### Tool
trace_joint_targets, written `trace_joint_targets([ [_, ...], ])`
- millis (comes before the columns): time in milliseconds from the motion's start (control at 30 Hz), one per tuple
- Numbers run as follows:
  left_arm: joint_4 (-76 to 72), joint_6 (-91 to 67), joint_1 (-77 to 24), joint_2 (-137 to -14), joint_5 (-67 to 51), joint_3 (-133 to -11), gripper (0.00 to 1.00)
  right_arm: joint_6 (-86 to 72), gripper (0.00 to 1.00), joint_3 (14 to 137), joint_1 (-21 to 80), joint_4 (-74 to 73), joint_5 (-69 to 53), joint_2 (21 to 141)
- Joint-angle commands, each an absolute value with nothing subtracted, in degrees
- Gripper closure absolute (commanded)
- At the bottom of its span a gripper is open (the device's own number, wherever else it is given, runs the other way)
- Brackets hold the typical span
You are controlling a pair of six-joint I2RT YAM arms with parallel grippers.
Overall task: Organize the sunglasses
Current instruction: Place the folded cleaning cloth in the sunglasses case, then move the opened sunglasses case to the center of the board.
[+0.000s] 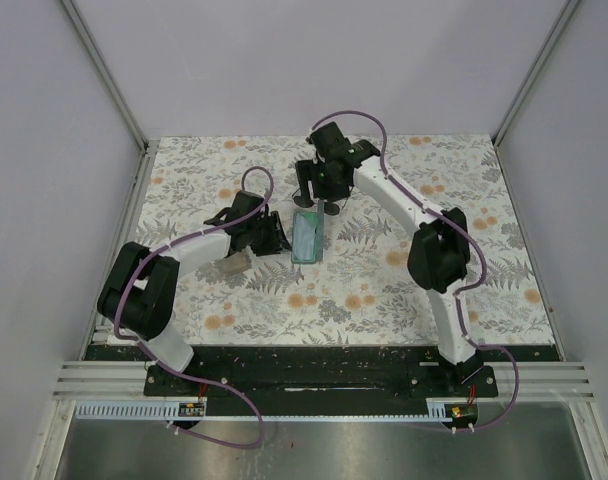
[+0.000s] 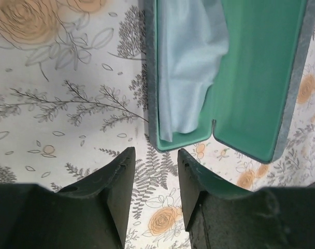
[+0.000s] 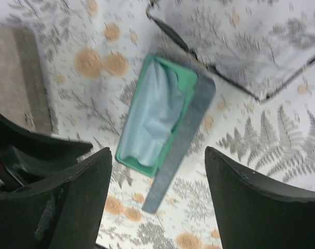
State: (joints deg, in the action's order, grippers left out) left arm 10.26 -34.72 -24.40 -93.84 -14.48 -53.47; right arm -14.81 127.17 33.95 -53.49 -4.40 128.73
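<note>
The black wire-framed sunglasses [image 3: 240,49] lie on the floral table just beyond the open teal case [image 3: 191,78]; in the top view they show as dark shapes [image 1: 330,209] under the right gripper. The case [image 1: 306,237] holds a light-blue cloth [image 2: 188,67]. My right gripper [image 3: 157,153] hovers above the case and the sunglasses, open wide and empty. My left gripper [image 2: 156,153] is open and empty, low over the table at the near left end of the case [image 2: 251,78]. The purple-tinted pair is out of view.
A shut beige case [image 1: 236,264] lies left of the teal case, beside the left arm; it also shows in the right wrist view [image 3: 23,78]. The floral table [image 1: 384,290] is walled on three sides.
</note>
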Motion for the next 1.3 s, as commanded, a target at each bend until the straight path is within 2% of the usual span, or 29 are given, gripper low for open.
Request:
trace_joint_targets([
  [0, 9.0, -33.5, -24.5, -95.1, -9.0, -57.8, 0.58, -22.3, 0.18, 110.7, 34.6, -41.6, 1.0, 114.5],
  [200, 8.3, -33.6, -24.4, -99.8, -9.9, -61.2, 0.6, -27.2, 0.18, 99.8, 34.6, -36.8, 0.4, 110.2],
  [333, 8.7, -33.3, -24.3, -102.4, -9.3, -63.7, 0.62, -28.6, 0.23, 96.8, 34.6, -34.3, 0.2, 110.8],
  [533, 8.9, -33.3, -24.3, -105.7, -8.5, -66.8, 0.67, -29.4, 0.29, 96.6, 34.5, -33.6, 0.1, 113.5],
  [700, 9.1, -33.4, -24.3, -108.6, -8.3, -68.1, 0.69, -29.4, 0.39, 96.9, 34.6, -33.2, -1.3, 115.6],
  [967, 11.1, -32.9, -24.4, -112.1, -7.7, -69.2, 0.7, -29.6, 0.44, 96.5, 35.2, -33.0, -0.7, 118.5],
  [1100, 10.8, -32.8, -24.7, -111.6, -8.3, -68.2, 0.68, -29.6, 0.47, 96.3, 35.5, -32.9, -0.8, 118.7],
  [1267, 10.8, -32.5, -24.8, -107.0, -9.5, -66.8, 0.58, -29.3, 0.59, 95.6, 35.7, -33.0, -0.9, 117.8],
])
